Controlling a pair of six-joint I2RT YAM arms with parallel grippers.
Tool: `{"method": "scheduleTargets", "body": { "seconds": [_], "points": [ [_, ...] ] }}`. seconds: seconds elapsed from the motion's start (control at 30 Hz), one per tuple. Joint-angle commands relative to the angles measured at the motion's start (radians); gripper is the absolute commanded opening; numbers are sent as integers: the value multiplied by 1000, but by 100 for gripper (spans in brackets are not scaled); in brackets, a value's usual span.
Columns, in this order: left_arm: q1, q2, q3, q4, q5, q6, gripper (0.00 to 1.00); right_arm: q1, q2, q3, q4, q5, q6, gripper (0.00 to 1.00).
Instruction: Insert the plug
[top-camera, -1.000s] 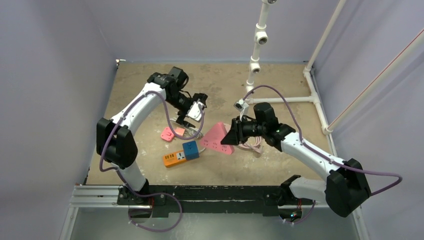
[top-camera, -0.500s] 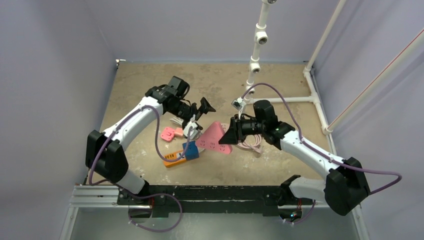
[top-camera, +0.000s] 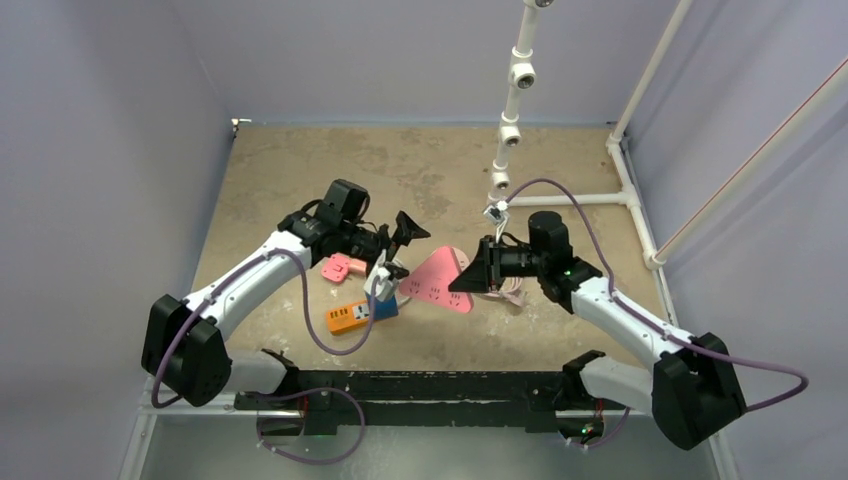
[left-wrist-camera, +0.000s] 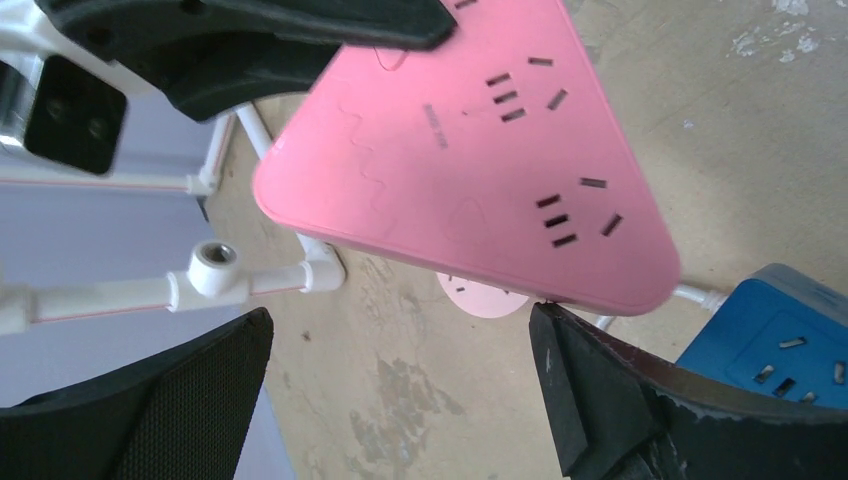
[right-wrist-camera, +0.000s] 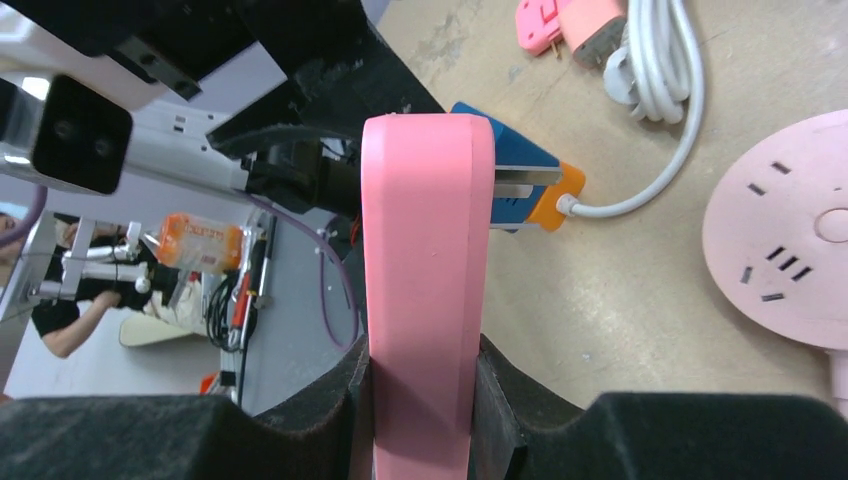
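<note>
Holding the pink triangular plastic power strip (top-camera: 432, 278) tilted up, the right gripper (right-wrist-camera: 420, 400) pinches one edge. Its jaws stand narrow on the slab, and the socket face is turned up and toward the left arm. Judgement: the strip is presented this way so a plug can be pushed in against a braced body.

The left gripper (left-wrist-camera: 400, 335) stands wide with nothing between its fingers. It hangs just left of the strip's face, and the sockets fill its wrist view.

The pink plastic plug (top-camera: 345, 267) lies on the tan table (top-camera: 300, 170), left of the strip and beside a coil of white cable (right-wrist-camera: 660, 70). It is not yet picked up. A blue-and-orange socket block (top-camera: 360, 312) sits nearer the bases. A round pink socket disc (right-wrist-camera: 790, 240) lies beneath the right wrist.

Pose:
- **Left arm:** stretched low and rightward, wrist rolled so the jaws gape at the strip.
- **Right arm:** elbow out right, forearm reaching left, wrist roughly level.
</note>
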Motion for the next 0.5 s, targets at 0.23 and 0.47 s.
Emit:
{"method": "scheduleTargets", "body": {
  "seconds": [0.23,0.47],
  "points": [
    [9,20,34,123,-54,-444,99,-51,-109,-20,-98,37,-51,0],
    [4,114,183,85,65,-705,99,-51,-65,-48,-119,52,-87,0]
  ]
}}
